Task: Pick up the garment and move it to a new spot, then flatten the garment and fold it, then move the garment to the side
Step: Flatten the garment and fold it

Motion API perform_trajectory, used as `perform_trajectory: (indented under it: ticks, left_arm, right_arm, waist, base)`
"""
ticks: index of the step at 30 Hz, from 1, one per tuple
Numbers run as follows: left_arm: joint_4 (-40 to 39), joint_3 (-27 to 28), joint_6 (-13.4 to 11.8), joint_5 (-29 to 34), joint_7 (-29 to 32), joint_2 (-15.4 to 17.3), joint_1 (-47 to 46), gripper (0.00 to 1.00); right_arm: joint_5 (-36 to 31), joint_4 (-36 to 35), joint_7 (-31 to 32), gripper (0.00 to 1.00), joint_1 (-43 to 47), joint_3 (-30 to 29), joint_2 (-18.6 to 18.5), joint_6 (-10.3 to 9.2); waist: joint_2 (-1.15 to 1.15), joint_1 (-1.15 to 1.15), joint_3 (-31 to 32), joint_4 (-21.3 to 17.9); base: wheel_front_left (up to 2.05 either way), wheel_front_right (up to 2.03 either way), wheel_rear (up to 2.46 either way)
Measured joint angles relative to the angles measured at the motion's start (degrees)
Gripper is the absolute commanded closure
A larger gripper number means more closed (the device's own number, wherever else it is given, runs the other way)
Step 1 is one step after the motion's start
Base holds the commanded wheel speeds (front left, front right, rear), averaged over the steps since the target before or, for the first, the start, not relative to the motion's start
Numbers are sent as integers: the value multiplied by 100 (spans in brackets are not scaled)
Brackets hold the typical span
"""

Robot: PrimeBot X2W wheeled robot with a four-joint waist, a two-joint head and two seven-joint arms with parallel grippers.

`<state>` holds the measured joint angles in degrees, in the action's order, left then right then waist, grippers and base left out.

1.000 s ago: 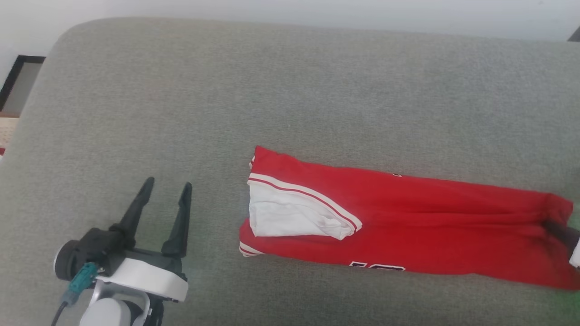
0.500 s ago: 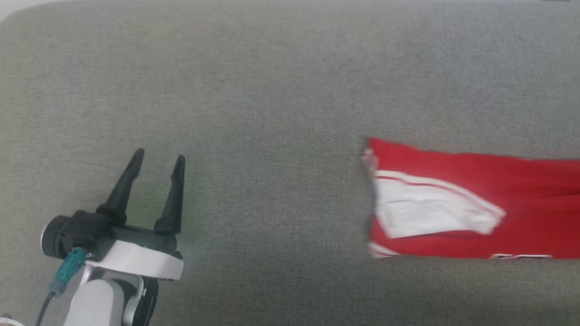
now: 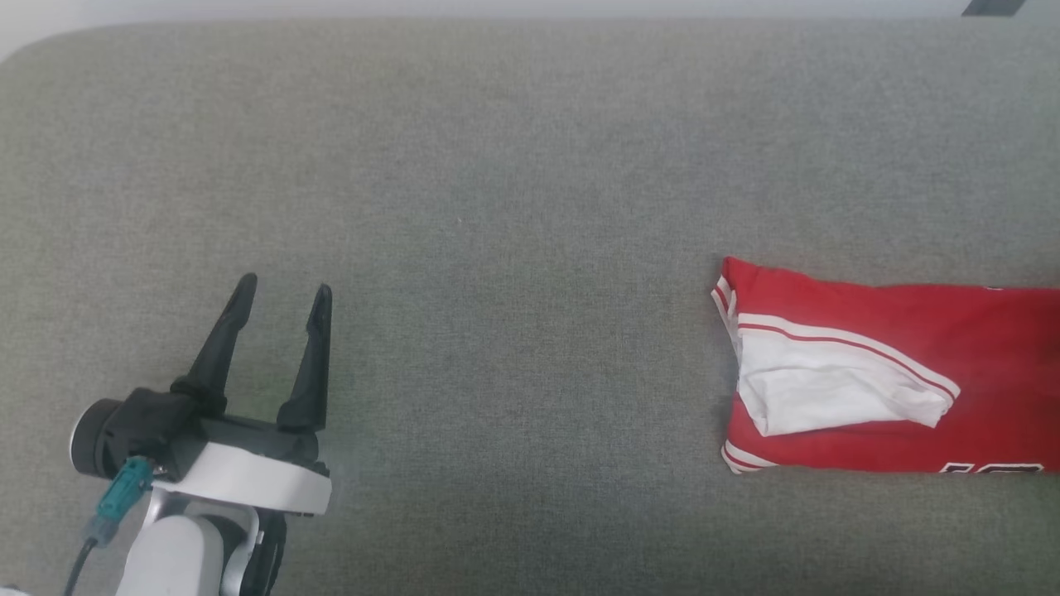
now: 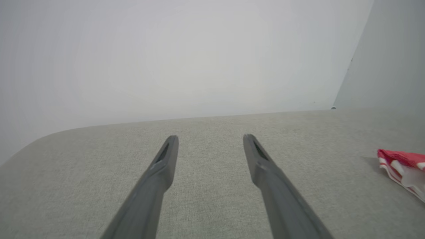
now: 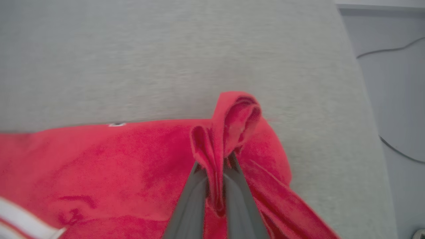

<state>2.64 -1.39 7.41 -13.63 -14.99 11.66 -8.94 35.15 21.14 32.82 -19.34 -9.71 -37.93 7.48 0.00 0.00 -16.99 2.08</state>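
Your left gripper (image 3: pixel 285 286) sits over the left part of the grey cushioned surface (image 3: pixel 497 207), well short of its rounded far-left corner. Its two dark fingers are spread wide with nothing between them. In the left wrist view the fingers point across bare grey fabric toward the surface's far edge and a pale wall (image 4: pixel 166 49).

The garment (image 3: pixel 894 381) lies well apart from that gripper, on the right part of the surface. It is folded into a long red band that runs out past the head view's right border. The end facing your left gripper shows a white sleeve panel (image 3: pixel 828 389) with red-and-white striped trim lying on top of the red. A strip of dark white-outlined lettering (image 3: pixel 990 468) peeks out along the band's near side. From the left wrist view you see only that striped end, low at the right.

Your right gripper (image 5: pixel 215 172) is clamped tight on the garment's other end. A bunched fold of red fabric is pinched between its two fingers and stands up above their tips. The rest of the cloth spreads flat to the left in that view. This gripped end lies close to the surface's right edge, and beyond it you can see a grey floor (image 5: pixel 398 99) with a thin dark cable (image 5: pixel 385 51) on it.
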Motion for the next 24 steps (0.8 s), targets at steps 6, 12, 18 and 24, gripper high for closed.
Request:
perform_trajectory:
  ticks: [6,12,18,24]
  left_arm:
    - [2,-37,0,-14,0,-12,101,0]
    - [-42,-112,0,-42,-1,-99,142,0]
    - [-15,-219,0,-40,0,-152,164,0]
    - [79,-264,0,-73,0,-176,128,0]
  right_arm:
    - [372,-1557,486,100,235,1166,387,0]
    - [421,-2438,808,100,242,1948,661,0]
    - [404,-2554,865,100,112,2334,859,0]
    - [297,-2128,803,100,79,2597,915,0]
  waist:
    - [0,0,182,51]
    - [0,0,270,223]
    - [0,0,309,388]
    - [0,0,301,593]
  base:
    - [0,0,0]
    - [0,0,0]
    - [0,0,0]
    - [0,0,0]
